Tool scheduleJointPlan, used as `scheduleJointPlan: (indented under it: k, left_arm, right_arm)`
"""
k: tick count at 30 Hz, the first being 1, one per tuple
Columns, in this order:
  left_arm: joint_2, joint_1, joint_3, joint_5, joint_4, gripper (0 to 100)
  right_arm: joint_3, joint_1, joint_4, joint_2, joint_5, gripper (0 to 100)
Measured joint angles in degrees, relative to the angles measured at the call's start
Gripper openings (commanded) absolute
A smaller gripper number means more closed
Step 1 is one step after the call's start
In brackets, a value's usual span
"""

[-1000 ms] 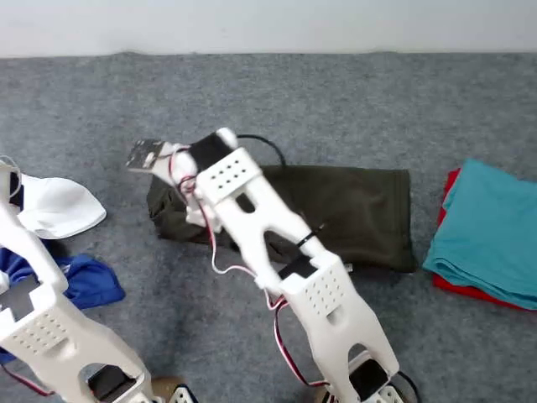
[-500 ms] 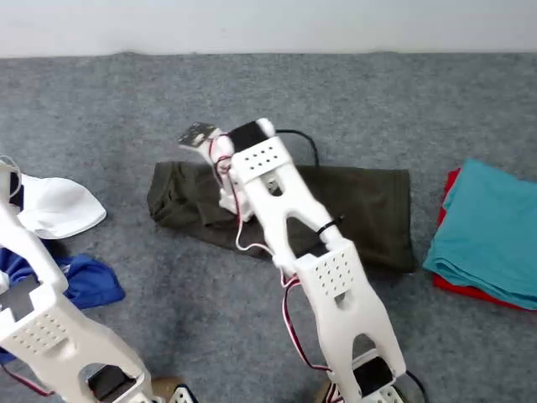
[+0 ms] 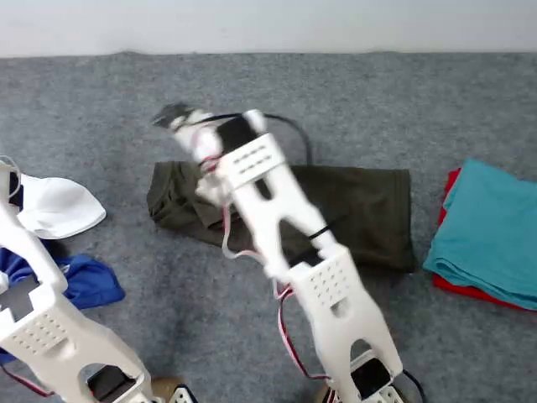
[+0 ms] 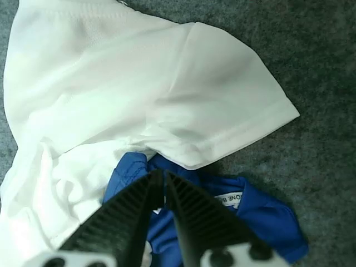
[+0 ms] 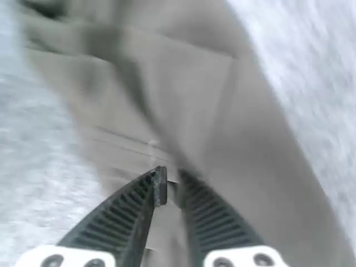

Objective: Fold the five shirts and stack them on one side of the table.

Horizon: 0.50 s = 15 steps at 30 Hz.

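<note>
The olive shirt (image 3: 361, 210) lies lengthwise, side to side.

Tabletop (image 3: 436, 109): covered in a grey, carpet-like fabric.
Olive shirt (image 3: 369, 210): laid at the centre, partly folded, bunched at its left end.
Right arm (image 3: 277, 210): stretched from the near edge across the olive shirt, its tip blurred past the shirt's far left corner.
Left arm (image 3: 42, 319): seen at the near left corner.
White shirt (image 3: 59, 206): crumpled at the left edge, beside a blue shirt (image 3: 92, 281).
Teal shirt (image 3: 491, 227): folded, stacked on a red shirt (image 3: 450, 189) at the right edge.
</note>
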Motion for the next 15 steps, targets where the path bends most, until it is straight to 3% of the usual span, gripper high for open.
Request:
scheduleJointPlan:
  k: [7,15]
  left_arm:
    - [0.00,0.00,0.00,0.00,0.00,1]
    - [0.00,0.00,0.00,0.00,0.00,1]
  right_arm:
    - [0.79,-8.18,-0.18,0.62,1.93,1.0]
    - [0.88,0.53,-11.16,7.12,6.51,1.0]
